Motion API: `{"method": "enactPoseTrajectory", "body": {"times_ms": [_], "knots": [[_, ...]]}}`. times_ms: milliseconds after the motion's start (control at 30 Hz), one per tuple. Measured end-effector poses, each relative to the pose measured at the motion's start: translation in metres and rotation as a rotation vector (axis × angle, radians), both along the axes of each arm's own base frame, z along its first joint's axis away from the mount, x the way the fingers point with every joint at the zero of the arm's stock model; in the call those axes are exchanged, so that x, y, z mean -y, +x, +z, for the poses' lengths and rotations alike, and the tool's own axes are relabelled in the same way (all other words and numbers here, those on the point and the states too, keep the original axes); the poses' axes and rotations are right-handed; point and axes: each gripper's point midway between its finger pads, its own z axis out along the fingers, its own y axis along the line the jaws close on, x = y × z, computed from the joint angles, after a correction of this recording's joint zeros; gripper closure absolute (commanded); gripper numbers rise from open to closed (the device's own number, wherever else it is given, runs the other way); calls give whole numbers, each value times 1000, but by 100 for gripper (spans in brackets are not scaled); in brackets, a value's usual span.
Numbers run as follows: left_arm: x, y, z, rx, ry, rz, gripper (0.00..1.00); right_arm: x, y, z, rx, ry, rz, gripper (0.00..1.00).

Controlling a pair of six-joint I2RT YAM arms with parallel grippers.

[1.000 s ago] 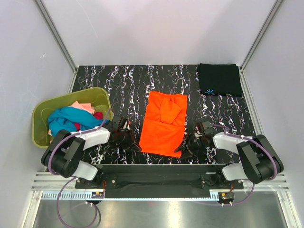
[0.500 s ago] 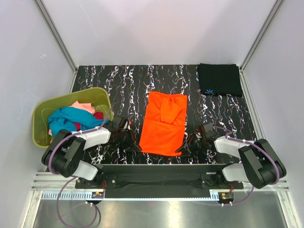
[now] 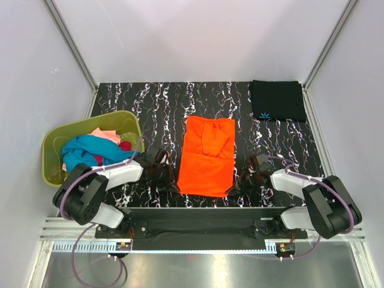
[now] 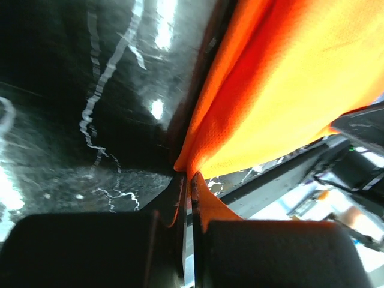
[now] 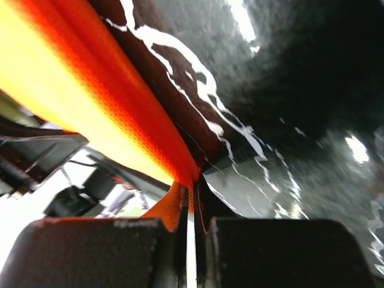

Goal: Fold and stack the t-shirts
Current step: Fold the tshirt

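Two corners of the orange t-shirt (image 3: 206, 157), along its near hem, are pinched in my jaws: my left gripper (image 4: 187, 185) holds the corner nearer the basket (image 3: 49, 157), my right gripper (image 5: 192, 195) the corner farther from it. The shirt lies flat beside the basket; a folded black t-shirt (image 3: 277, 100) lies well beyond it.

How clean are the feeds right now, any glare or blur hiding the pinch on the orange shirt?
Left wrist: the orange t-shirt is overexposed and soft, with white glare streaks on the table, yet the cloth pinched in the left gripper reads clearly. Right wrist: same blown-out orange and a blurry background, with cloth visibly pinched in the right gripper. Top external: sharp, evenly lit.
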Motion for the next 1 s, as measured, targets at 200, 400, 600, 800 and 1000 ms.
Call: {"method": "enactPoseTrajectory", "body": {"times_ms": [200,400,600,800,1000], "knots": [[-3,-17,4,53,106,-70,100,16,-8,4,27,-105,87,100],[-6,-26,35,168,100,-80,100,20,-20,26,51,-127,169,100],[-6,-44,62,219,62,-83,100,20,-36,60,124,-100,219,100],[1,-51,96,234,31,-82,100,24,-47,88,150,-84,228,100],[13,-31,135,279,40,-64,100,19,-26,113,162,-124,263,100]]}}
